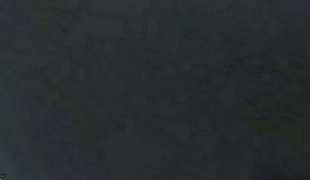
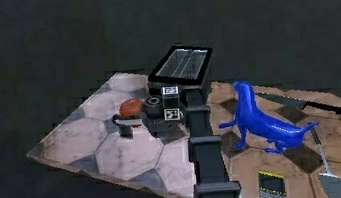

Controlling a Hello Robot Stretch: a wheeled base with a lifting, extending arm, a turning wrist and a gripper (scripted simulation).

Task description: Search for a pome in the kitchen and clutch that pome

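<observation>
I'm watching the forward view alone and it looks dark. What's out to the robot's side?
Observer: In the arm side view, a tiled counter lies there, and the arm stretches across it.
Visitor: Any fruit on it?
Observer: A small red round thing, perhaps the apple, lies on the counter right at the gripper.
Visitor: So is it grabbed?
Observer: I cannot tell whether the gripper holds anything, because the red round thing rests on the counter.
Visitor: Anything else there?
Observer: A blue animal figure stands on the counter, right of the arm in that view.
</observation>
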